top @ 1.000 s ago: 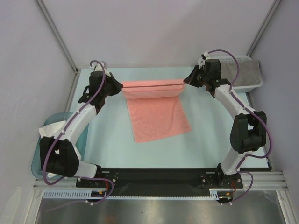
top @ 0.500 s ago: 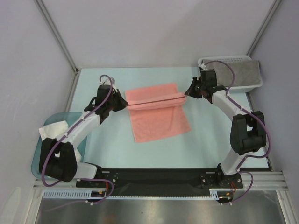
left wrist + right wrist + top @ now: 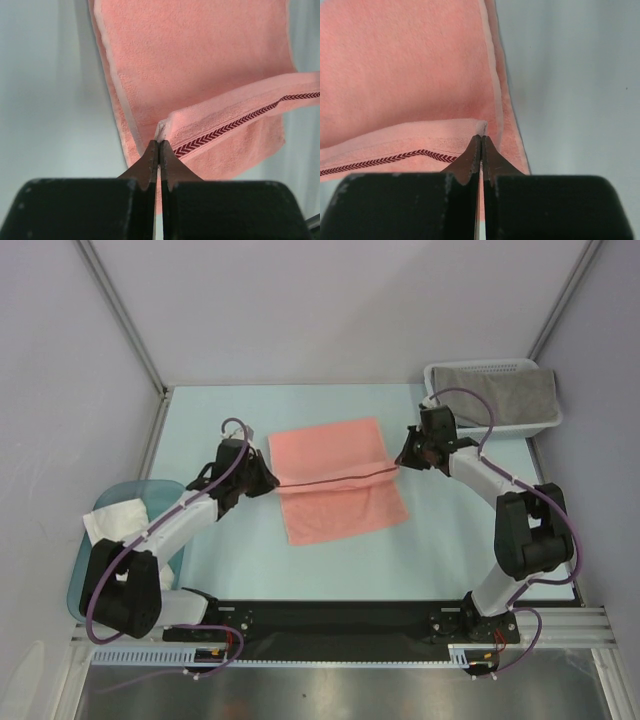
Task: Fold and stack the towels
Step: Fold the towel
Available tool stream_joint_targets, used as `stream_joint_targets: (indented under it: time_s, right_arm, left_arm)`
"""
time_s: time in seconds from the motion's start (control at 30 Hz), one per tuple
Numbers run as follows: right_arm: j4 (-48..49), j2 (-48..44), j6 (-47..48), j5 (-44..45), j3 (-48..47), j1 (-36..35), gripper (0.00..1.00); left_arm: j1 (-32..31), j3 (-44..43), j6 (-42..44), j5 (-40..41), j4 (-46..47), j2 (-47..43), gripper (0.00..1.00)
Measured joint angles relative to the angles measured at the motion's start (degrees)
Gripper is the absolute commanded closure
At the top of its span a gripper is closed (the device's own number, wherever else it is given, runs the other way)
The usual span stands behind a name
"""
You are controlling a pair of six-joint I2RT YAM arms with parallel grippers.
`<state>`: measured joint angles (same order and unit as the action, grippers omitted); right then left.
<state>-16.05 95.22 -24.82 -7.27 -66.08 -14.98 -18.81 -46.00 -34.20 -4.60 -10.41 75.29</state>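
Note:
The salmon-pink towel (image 3: 330, 445) lies in the middle of the table, with one edge lifted and stretched taut between both grippers. My left gripper (image 3: 272, 483) is shut on that edge's left corner (image 3: 161, 129). My right gripper (image 3: 398, 465) is shut on the right corner (image 3: 481, 127). The held edge carries a dark chevron stripe (image 3: 235, 122) and hangs just above the towel's middle. Both wrist views show the rest of the pink towel (image 3: 410, 65) spread flat below. A grey towel (image 3: 515, 395) lies in the basket, and a white towel (image 3: 115, 520) lies in the tub.
A white mesh basket (image 3: 470, 368) stands at the back right corner. A teal plastic tub (image 3: 82, 575) sits at the left edge beside the left arm. Grey walls and metal posts enclose the pale table (image 3: 450, 540).
Both grippers have come down and towards the near side, carrying the held edge from above the far end to over the towel's middle. The far part now lies flat.

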Motion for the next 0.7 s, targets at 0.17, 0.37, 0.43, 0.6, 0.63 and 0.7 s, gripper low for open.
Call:
stream_joint_targets:
  time_s: [0.17,0.37,0.43,0.6,0.63,0.7]
  right_arm:
    - [0.2,-0.4,-0.1,1.0,3.1,-0.9,1.0]
    - [1.2,-0.5,-0.5,1.9,5.8,-2.3,1.0]
    - [1.5,-0.5,-0.7,2.1,6.4,-2.6,1.0]
    - [1.6,-0.8,-0.7,2.7,6.6,-3.0,1.0]
    - [1.5,-1.0,-0.7,2.9,6.6,-3.0,1.0]
    - [1.2,-1.9,-0.7,3.5,6.6,-3.0,1.0]
  left_arm:
    - [-1.2,2.5,-0.4,-0.1,0.6,-0.3,1.0]
    - [-2.0,6.4,-0.6,-0.3,1.8,-0.8,1.0]
    - [-2.3,7.7,-0.8,-0.4,2.3,-0.8,1.0]
    - [-2.7,8.5,-0.9,-0.5,2.3,-1.2,1.0]
    - [-2.7,8.5,-0.9,-0.5,2.2,-1.6,1.0]
    - [-2.7,8.4,-0.9,-0.3,1.7,-3.0,1.0]
